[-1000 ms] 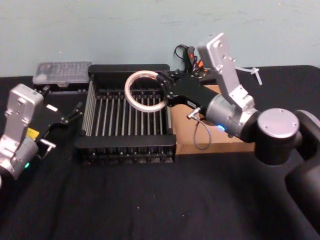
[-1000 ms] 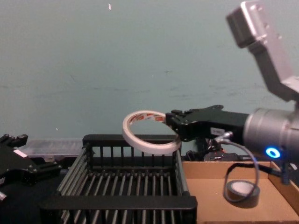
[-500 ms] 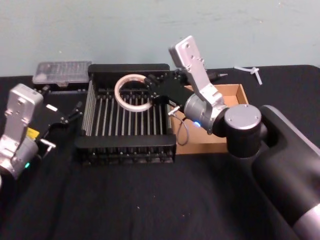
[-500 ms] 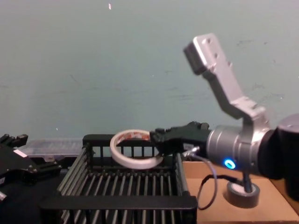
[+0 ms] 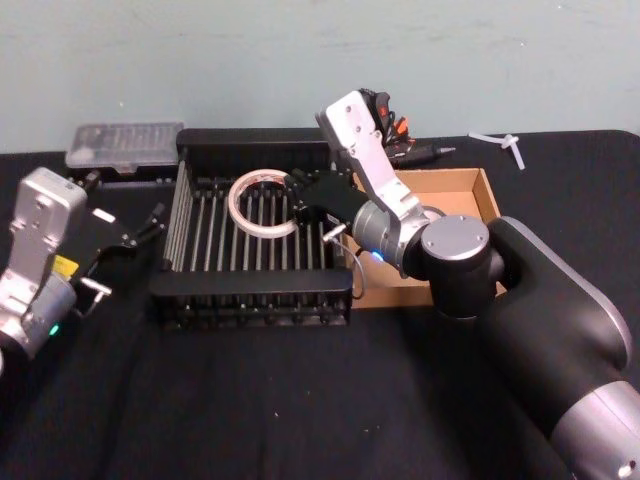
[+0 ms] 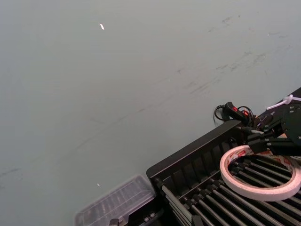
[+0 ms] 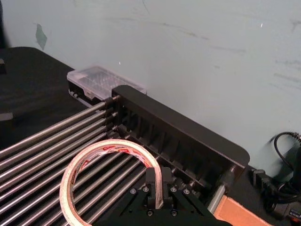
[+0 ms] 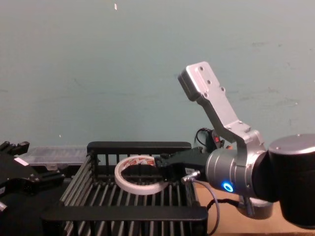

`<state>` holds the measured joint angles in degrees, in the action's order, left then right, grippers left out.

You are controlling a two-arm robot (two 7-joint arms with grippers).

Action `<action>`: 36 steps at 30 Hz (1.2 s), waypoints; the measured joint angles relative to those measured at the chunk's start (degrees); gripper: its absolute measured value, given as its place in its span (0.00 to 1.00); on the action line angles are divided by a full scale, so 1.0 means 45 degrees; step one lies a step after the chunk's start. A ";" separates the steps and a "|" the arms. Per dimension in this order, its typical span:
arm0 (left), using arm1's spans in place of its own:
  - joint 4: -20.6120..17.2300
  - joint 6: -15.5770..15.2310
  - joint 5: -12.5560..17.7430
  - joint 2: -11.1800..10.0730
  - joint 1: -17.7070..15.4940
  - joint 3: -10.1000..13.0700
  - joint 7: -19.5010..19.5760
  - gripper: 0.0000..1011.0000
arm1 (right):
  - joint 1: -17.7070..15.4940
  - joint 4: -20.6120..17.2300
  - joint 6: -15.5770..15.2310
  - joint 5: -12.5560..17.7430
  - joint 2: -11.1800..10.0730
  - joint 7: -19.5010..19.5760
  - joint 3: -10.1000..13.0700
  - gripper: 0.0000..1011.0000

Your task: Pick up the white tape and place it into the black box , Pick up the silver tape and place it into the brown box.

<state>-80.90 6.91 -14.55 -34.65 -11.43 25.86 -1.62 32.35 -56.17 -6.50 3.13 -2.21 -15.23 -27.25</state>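
The right gripper [image 5: 303,193], pinching the white tape's [image 5: 261,203] right rim, holds the ring nearly flat just above the black box's [image 5: 250,291] far bars.

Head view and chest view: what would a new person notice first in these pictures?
First, the right gripper, shut on the white tape and holding it low inside the black box, near its far wall. Next, the brown box beside it, partly hidden by the right arm. The left gripper rests parked left of the black box.
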 joint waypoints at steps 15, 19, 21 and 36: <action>0.0000 0.0000 -0.0001 0.0000 0.0000 0.0000 0.0000 0.99 | 0.0024 0.0110 0.0001 -0.0105 0.0046 0.0019 0.0046 0.12; 0.0000 0.0000 0.0000 0.0000 0.0000 0.0000 0.0000 0.99 | 0.0020 0.0099 -0.0001 -0.0093 0.0042 0.0016 0.0043 0.21; 0.0000 0.0000 0.0000 0.0000 0.0001 0.0000 -0.0001 0.99 | 0.0018 0.0093 -0.0004 -0.0086 0.0039 0.0014 0.0039 0.24; 0.0000 0.0000 -0.0001 0.0000 0.0000 0.0000 0.0000 0.99 | 0.0006 0.0064 -0.0013 -0.0057 0.0022 0.0002 0.0034 0.74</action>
<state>-80.90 6.91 -14.55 -34.64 -11.43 25.86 -1.62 32.37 -55.88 -6.56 2.87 -2.12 -15.22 -27.10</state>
